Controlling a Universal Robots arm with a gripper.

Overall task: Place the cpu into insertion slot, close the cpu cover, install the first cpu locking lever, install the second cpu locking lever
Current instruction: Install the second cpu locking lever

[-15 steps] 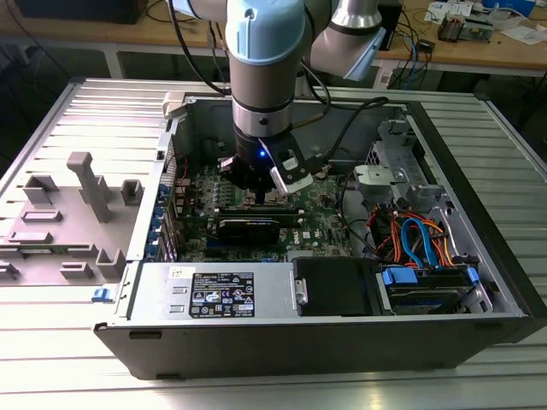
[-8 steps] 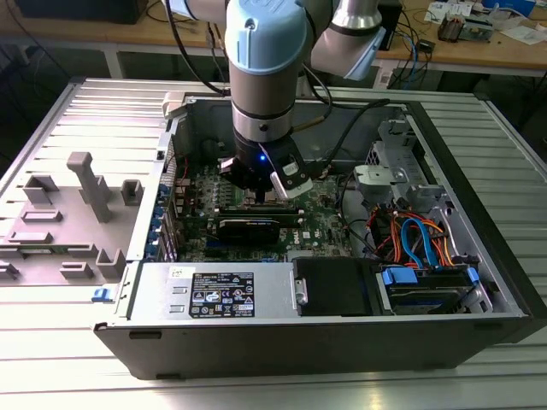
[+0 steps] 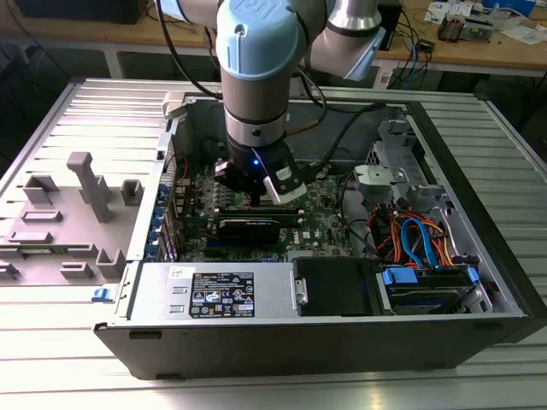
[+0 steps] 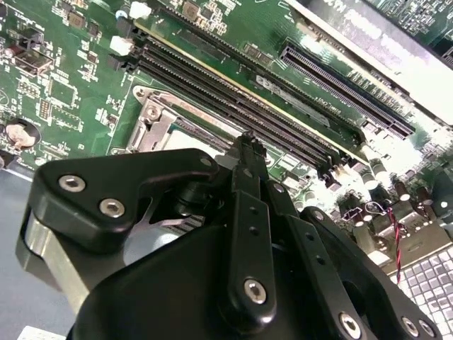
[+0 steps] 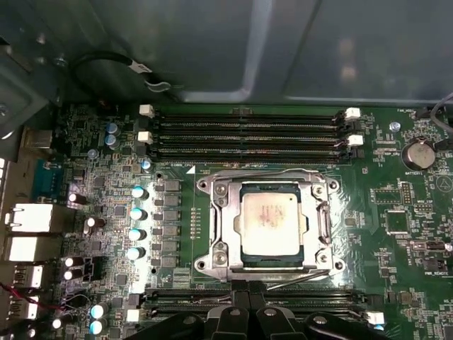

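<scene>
The cpu [image 5: 272, 219], a square chip with a silver-grey top, lies flat in the insertion slot [image 5: 207, 185] on the green board. The cpu cover [image 5: 225, 219], a silvery frame, lies down around the chip, which shows through its window. One thin wire lever [image 5: 262, 172] runs along the slot's side nearest the memory slots. Another lever [image 5: 304, 276] runs along the opposite side, close to the fingertips. My gripper [image 5: 248, 287] is shut with its black fingers together at that edge of the slot. The gripper [image 3: 256, 192] stands low inside the open computer case, and its tip [image 4: 248, 145] reaches the slot's rim.
Long black memory slots [image 5: 248, 131] run along one side of the socket, and more black slots [image 5: 311, 301] lie beside the fingers. Capacitors [image 5: 138, 212] stand close by. The power supply [image 3: 218, 295] and a drive cage with blue and orange cables [image 3: 419, 239] fill the case's front.
</scene>
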